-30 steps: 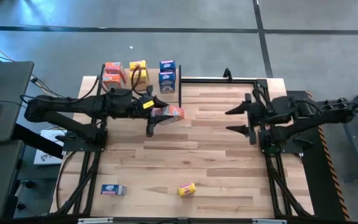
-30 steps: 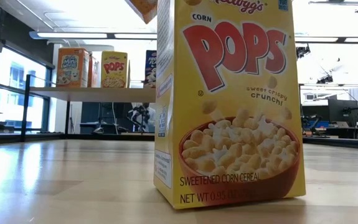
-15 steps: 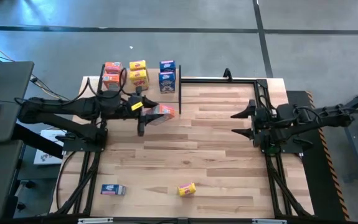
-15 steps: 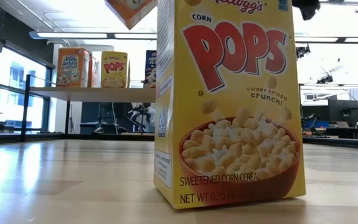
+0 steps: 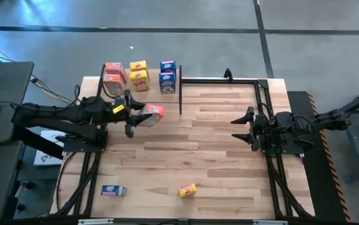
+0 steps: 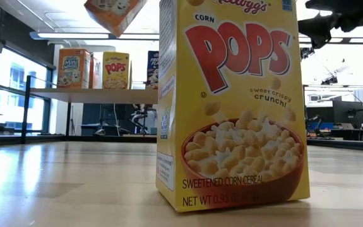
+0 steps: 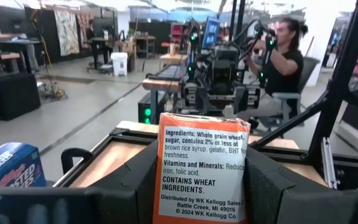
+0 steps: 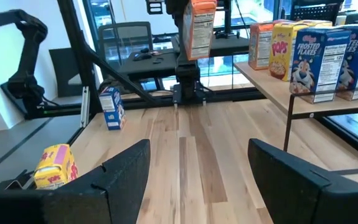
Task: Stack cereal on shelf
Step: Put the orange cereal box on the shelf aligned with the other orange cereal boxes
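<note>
Currently left gripper (image 5: pixel 131 119) clamped on orange-red cereal box (image 5: pixel 152 113), upper left of frame, just below shelf (image 5: pixel 177 83) boxes. Right gripper (image 5: pixel 244 127) spread wide, empty, right of centre. Box judged light, crushable cardboard; grip broad faces mid-height.

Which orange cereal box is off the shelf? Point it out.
The orange box clamped in the left gripper, held above the table; the other orange boxes stand on the shelf.
</note>
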Controlling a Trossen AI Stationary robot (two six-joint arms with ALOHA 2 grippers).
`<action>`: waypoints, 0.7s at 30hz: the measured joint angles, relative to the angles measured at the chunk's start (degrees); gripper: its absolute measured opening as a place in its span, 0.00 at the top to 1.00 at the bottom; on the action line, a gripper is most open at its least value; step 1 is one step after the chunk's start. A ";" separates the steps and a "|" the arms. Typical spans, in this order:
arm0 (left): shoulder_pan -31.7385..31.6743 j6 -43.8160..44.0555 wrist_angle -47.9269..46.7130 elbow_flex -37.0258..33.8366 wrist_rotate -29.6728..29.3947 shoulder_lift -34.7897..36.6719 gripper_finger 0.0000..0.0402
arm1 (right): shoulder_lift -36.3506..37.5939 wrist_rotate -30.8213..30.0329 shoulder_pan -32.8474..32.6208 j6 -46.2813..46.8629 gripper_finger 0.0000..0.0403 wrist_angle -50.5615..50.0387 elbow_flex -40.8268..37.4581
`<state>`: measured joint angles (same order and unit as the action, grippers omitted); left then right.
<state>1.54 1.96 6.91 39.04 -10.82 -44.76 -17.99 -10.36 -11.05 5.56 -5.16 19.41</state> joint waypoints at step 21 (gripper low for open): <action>0.00 -1.45 11.34 -13.97 -2.98 11.33 0.60 | 7.73 -0.52 0.02 1.36 0.35 13.13 -16.67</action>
<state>1.54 0.50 18.25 25.07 -13.79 -33.44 -10.26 -10.87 -11.03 6.93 7.97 2.73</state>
